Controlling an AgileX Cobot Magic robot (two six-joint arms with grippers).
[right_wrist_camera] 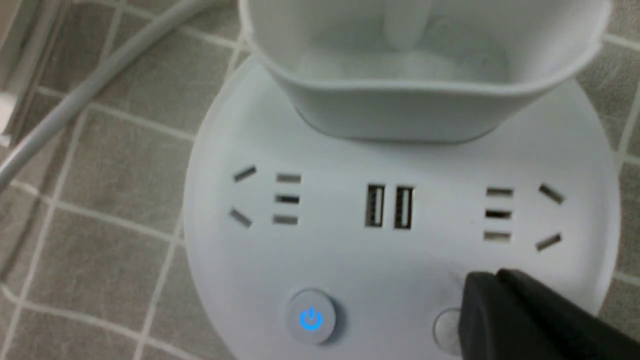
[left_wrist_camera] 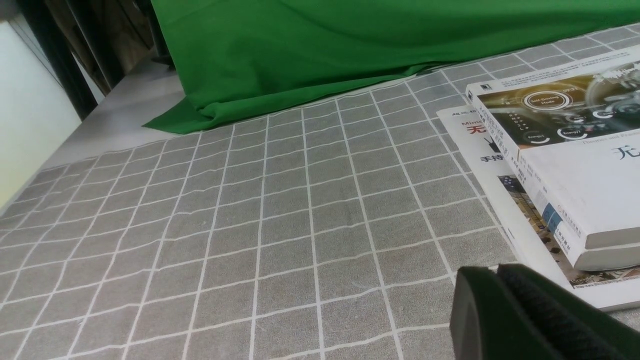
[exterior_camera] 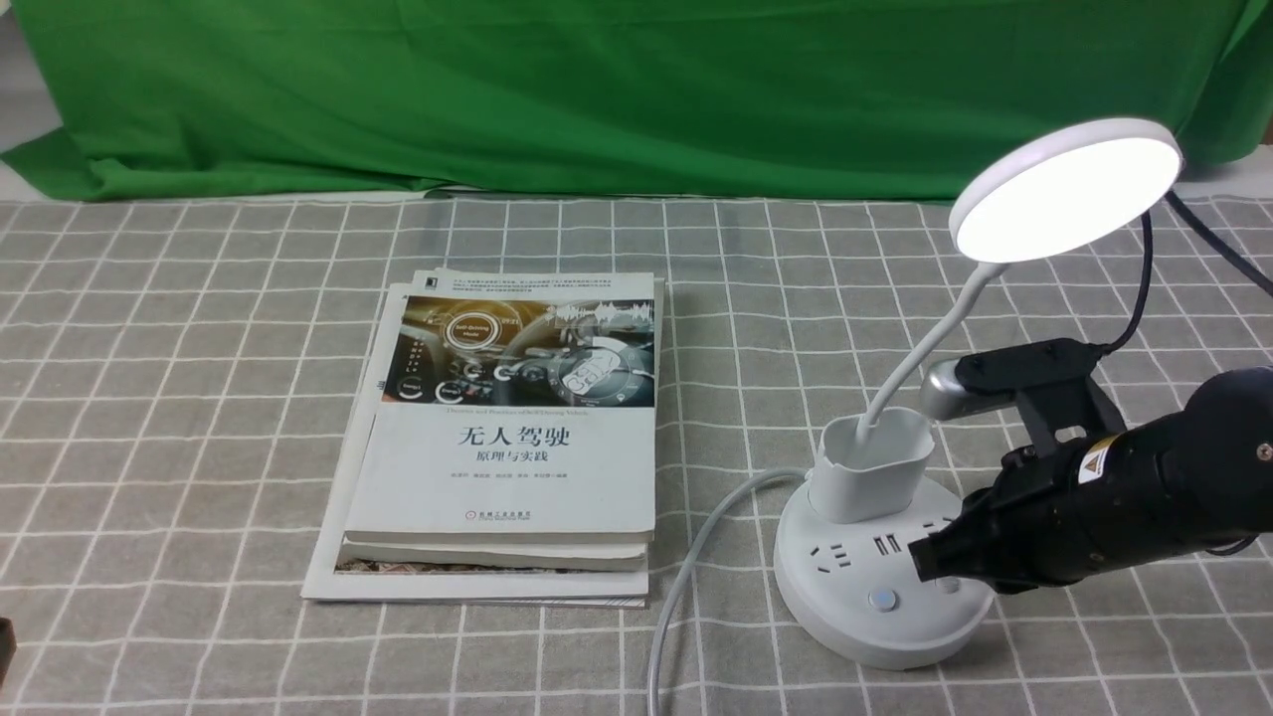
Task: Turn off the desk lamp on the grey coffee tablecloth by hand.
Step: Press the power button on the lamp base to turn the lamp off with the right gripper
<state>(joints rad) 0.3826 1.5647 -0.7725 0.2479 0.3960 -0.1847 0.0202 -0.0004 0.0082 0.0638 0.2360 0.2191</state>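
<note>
Front view showed the grey cloth [exterior_camera: 199,398] spread wide, books [exterior_camera: 507,438] at its middle and the lit lamp [exterior_camera: 870,477] standing on its right part. The right claw [exterior_camera: 930,559], fingers pressed together, likely to make one blunt tip for pressing, hung over the base's right edge, at or just above the unlit button [right_wrist_camera: 445,327]. The blue-lit button [right_wrist_camera: 311,318] sat uncovered beside it. Open cloth lay in front of the base. The left claw [left_wrist_camera: 482,305], also closed, hung raised beside the books, well apart from the lamp.
</note>
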